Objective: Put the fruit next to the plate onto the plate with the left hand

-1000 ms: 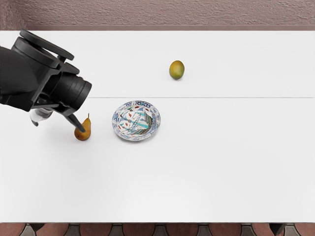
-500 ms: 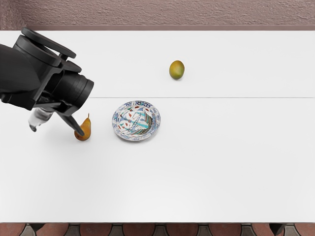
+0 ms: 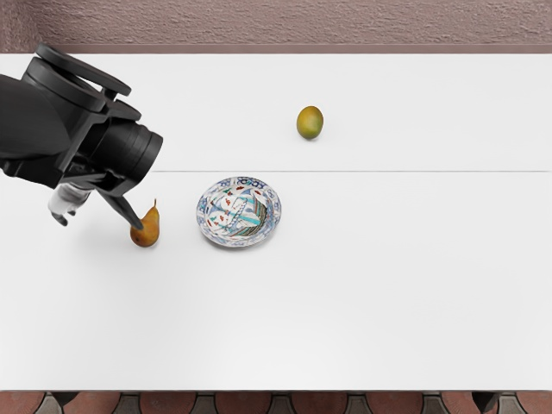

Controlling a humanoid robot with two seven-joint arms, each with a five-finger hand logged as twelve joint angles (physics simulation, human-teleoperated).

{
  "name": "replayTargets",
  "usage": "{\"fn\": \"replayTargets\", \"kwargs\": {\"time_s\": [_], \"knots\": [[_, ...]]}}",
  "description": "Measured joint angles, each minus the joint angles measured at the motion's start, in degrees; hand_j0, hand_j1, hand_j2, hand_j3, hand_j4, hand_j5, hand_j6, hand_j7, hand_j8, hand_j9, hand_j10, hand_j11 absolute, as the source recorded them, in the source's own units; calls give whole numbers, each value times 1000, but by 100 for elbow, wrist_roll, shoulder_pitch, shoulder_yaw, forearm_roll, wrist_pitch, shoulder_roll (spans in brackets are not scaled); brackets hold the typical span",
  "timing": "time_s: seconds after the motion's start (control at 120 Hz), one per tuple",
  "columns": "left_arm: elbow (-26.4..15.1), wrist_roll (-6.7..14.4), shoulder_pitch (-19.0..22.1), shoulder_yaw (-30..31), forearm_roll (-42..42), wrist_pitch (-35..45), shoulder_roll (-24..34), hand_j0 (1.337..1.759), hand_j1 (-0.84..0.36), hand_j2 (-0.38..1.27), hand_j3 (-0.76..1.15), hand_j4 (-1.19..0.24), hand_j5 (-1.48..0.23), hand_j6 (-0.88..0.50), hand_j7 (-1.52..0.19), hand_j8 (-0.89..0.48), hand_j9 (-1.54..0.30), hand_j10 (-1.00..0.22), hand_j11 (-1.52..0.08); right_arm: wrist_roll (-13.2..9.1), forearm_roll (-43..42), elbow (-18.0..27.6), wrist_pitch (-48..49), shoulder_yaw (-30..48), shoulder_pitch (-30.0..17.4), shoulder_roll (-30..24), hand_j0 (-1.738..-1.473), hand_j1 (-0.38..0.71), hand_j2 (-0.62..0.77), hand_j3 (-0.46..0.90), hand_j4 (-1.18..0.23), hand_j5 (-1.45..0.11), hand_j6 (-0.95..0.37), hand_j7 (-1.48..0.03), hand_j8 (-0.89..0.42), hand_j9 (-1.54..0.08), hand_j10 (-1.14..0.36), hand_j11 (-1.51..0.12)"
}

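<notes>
- The left hand [image 3: 121, 205] is seen low over the surface [image 3: 345, 302], largely hidden by its black forearm; whether it is spread or closed cannot be told.
- The pear [image 3: 146, 228] is found upright just below and to the right of the hand, seemingly touched by the hand's lower edge.
- The plate [image 3: 239, 212] is set to the right of the hand, just past the pear and apart from it.
- A green fruit [image 3: 310, 122] is placed far to the hand's right and further back, well apart from the plate.
</notes>
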Motion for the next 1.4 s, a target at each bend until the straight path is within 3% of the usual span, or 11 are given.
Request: {"fn": "replayTargets", "kwargs": {"time_s": [0.85,0.933,1.3,1.4], "knots": [[340,0,123,-249,40,0,0,1658,112,40,0,-199,-258,-199,-257,-199,-257,-199,-257,0,0,0,0,1,0,0,-1658,-331,-3,0,-15,-19,-15,-20,-15,-20,-15,-20],[412,0,335,-254,52,0,0,1658,112,40,0,-199,-258,-200,-258,-200,-258,-199,-258,0,1,1,0,2,0,0,-1658,-331,-3,0,-15,-19,-15,-20,-15,-20,-15,-20],[537,0,359,-567,126,0,0,1658,111,41,0,-200,-259,-201,-259,-200,-259,-200,-259,0,0,0,1,0,0,0,-1658,-331,-3,0,-15,-20,-15,-20,-15,-20,-15,-20],[569,0,549,-599,175,0,0,1658,100,42,0,-209,-270,-209,-270,-209,-270,-209,-270,0,0,-1,-1,-1,0,0,-1658,-331,-3,0,-15,-20,-15,-20,-15,-20,-15,-20]]}}
